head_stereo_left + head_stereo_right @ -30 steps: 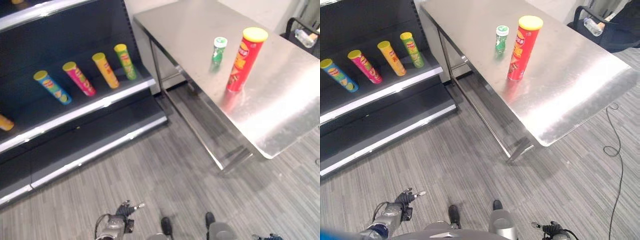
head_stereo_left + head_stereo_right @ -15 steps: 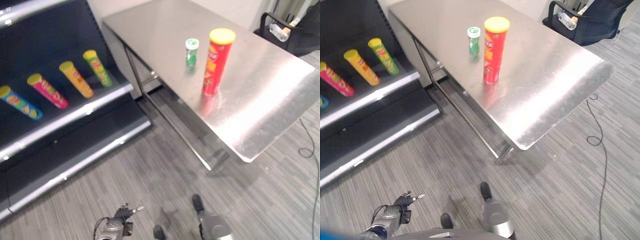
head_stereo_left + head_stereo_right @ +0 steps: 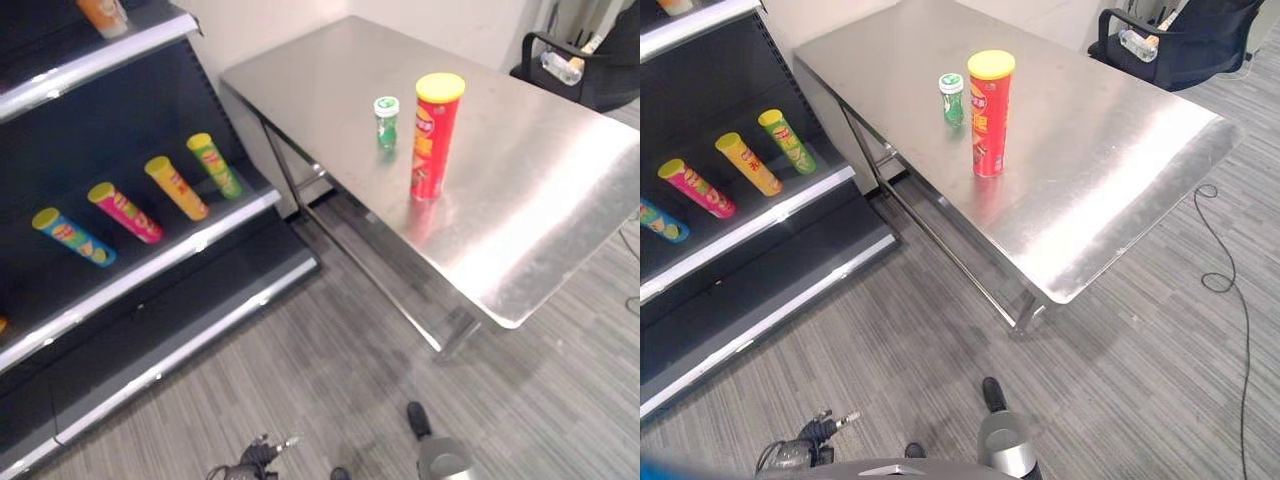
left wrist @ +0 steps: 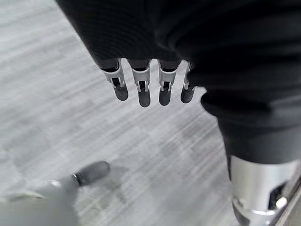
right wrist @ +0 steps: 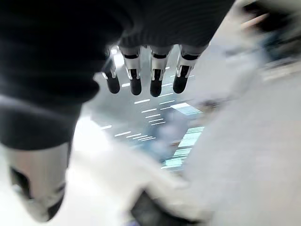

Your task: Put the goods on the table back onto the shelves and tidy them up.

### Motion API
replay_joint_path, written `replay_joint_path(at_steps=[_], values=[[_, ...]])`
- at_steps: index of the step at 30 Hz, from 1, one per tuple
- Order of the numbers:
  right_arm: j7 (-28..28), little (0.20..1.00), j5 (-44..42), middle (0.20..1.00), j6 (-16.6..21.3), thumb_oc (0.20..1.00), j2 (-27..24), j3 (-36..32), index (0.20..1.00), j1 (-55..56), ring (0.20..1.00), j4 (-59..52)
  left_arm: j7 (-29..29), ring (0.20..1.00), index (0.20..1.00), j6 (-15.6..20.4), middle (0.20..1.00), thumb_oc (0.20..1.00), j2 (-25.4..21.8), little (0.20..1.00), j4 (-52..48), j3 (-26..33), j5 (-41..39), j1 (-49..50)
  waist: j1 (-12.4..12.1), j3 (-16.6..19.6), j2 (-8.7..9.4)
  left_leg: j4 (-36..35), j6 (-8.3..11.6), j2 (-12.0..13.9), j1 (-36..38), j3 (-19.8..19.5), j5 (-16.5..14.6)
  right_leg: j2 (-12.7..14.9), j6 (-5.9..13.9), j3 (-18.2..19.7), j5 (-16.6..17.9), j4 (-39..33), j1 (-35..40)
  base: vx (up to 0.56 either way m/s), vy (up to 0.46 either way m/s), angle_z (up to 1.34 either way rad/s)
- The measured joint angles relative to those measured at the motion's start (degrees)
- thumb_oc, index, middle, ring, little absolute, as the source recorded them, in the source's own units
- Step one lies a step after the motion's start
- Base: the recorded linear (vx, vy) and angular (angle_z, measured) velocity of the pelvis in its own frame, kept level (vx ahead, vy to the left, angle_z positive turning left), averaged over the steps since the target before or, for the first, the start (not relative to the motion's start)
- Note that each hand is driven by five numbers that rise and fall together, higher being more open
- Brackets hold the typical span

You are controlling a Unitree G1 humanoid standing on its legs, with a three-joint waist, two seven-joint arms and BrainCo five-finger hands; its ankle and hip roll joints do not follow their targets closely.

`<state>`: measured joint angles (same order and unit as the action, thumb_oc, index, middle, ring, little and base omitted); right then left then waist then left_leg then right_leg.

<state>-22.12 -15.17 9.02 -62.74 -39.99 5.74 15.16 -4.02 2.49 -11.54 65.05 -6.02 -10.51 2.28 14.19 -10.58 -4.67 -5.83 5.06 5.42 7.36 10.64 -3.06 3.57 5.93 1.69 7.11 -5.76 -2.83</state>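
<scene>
**Left hand low, right hand raised, both holding nothing, goods on the surface**

Fingers [image 4: 141, 89] of the left hand [image 3: 256, 460] hang straight and loose over the grey striped floor [image 3: 330, 370]. They are a little apart and hold nothing. Fingers [image 5: 156, 80] of the right hand [image 5: 141, 28] are straight and loose as well, side by side, with nothing between them.

Far from both hands, a tall red chip can [image 3: 435, 136] with a yellow lid stands upright on the shiny metal surface [image 3: 540, 190]. Just beside it, toward the shelf side, stands a small green bottle [image 3: 386, 122] with a white and green cap. The two are close but not touching.

To the robot's left is a dark shelf unit [image 3: 120, 130]. Four chip cans lie in a row on one shelf, each tilted with its lid up. They are a blue can [image 3: 73, 237], a pink can [image 3: 124, 212], a yellow can [image 3: 176, 187] and a green can [image 3: 214, 166]. An orange thing [image 3: 102, 14] sits on the shelf above them; what it is cannot be told.

A black chair [image 3: 1180, 40] stands past the far end of the surface, with a clear bottle [image 3: 1137, 44] lying on it.
</scene>
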Motion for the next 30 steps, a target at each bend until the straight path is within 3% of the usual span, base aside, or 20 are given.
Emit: replay_joint_path(at_steps=[3, 5, 12, 15, 16, 19, 24, 27, 30], values=[[2.9, 1.000, -0.8, 1.000, 2.0, 1.000, -3.7, 3.6, 1.000, -5.5, 1.000, 0.0, 0.6, 1.000, 1.000, 0.1, 1.000, 1.000, 0.1, 1.000, -0.2, -0.8, 0.2, -0.1, -2.3, 0.9, 0.56, 0.0, -0.29, -0.2, -0.1, -0.7, 0.2, 0.4, 0.07, -1.2, -0.1, 0.0, 0.4, 0.01, -0.083, 0.17], [5.1, 1.000, -1.4, 1.000, 2.1, 1.000, -4.7, 9.7, 1.000, -11.7, 1.000, -0.6, 1.0, 1.000, 1.000, 0.0, 1.000, 1.000, 0.2, 1.000, 0.0, -1.8, 0.2, 0.2, -2.2, 1.4, 0.81, 0.0, -0.36, -0.2, 0.2, -1.1, 0.3, 0.4, 0.07, -1.5, -0.1, 0.0, 0.8, 0.01, -0.047, 0.10], [12.9, 1.000, 1.9, 1.000, 1.3, 1.000, -8.0, 30.7, 1.000, -22.7, 1.000, -5.9, 1.9, 1.000, 1.000, 0.0, 1.000, 1.000, 0.2, 1.000, -0.2, -2.5, 0.2, 0.8, -6.6, 2.1, 1.16, 0.0, -0.72, -0.3, 0.7, -3.7, 0.7, 1.1, 0.21, -4.4, -0.8, -0.2, 3.0, -0.01, -0.075, 0.21], [15.0, 1.000, 3.1, 1.000, 0.2, 1.000, -8.0, 49.9, 1.000, -41.1, 1.000, 0.9, 2.0, 1.000, 1.000, 0.0, 1.000, 1.000, 0.4, 1.000, -0.3, -4.4, 0.0, 1.3, -7.9, 2.2, 1.01, 0.1, -0.77, -0.4, 0.7, -5.7, 1.4, 1.5, 0.21, -6.2, -0.8, -0.2, 4.1, -0.01, -0.082, 0.30], [15.6, 1.000, 3.0, 1.000, 0.0, 1.000, -8.1, 51.9, 1.000, -43.0, 1.000, 2.0, 2.0, 1.000, 1.000, 0.0, 1.000, 1.000, 0.4, 1.000, -0.9, -4.3, 0.0, 0.7, -9.7, 2.2, 1.05, 0.2, -0.76, -0.3, 0.6, -6.4, 1.5, 1.5, 0.14, -6.8, -0.9, -0.2, 4.3, -0.01, -0.091, 0.47], [18.1, 1.000, 0.8, 1.000, -0.2, 1.000, -8.3, 54.4, 1.000, -45.5, 1.000, 5.5, 2.0, 1.000, 1.000, 0.0, 1.000, 1.000, 0.3, 1.000, -1.1, -4.3, -0.6, 1.7, -11.3, 2.0, 1.31, 0.3, -0.66, -0.4, -0.2, -8.0, 1.9, 1.7, 0.09, -8.7, -1.0, 0.0, 4.6, 0.00, -0.076, 0.32], [22.9, 1.000, -2.9, 1.000, -1.4, 1.000, -12.3, 61.6, 1.000, -51.7, 1.000, 15.6, 2.0, 1.000, 1.000, 0.0, 1.000, 1.000, 0.0, 1.000, -0.2, -3.7, -0.7, 1.8, -11.2, 1.5, 2.30, 0.3, -0.48, -0.6, -0.2, -9.5, 2.1, 1.9, 0.06, -10.3, -1.2, -0.2, 5.3, 0.01, -0.043, 0.16], [24.3, 1.000, -2.5, 1.000, -2.5, 1.000, -15.4, 71.2, 1.000, -59.4, 1.000, 20.5, 1.9, 1.000, 1.000, 0.2, 1.000, 1.000, 0.1, 1.000, 0.4, -3.4, -2.0, 1.6, -10.6, 1.2, 2.80, 0.1, -0.42, -0.6, -0.1, -9.8, 2.1, 2.0, 0.15, -10.6, -1.3, -0.2, 5.6, 0.01, -0.047, 0.03], [24.7, 1.000, -2.0, 1.000, -2.6, 1.000, -16.1, 71.6, 1.000, -59.7, 1.000, 20.7, 1.9, 1.000, 1.000, 0.6, 1.000, 1.000, 0.0, 1.000, 0.7, -2.5, -2.9, 1.5, -10.1, 1.1, 2.96, 0.1, -0.33, -0.4, 0.0, -9.9, 2.1, 2.0, 0.08, -10.8, -1.4, -0.2, 5.9, 0.00, -0.026, 0.02]])
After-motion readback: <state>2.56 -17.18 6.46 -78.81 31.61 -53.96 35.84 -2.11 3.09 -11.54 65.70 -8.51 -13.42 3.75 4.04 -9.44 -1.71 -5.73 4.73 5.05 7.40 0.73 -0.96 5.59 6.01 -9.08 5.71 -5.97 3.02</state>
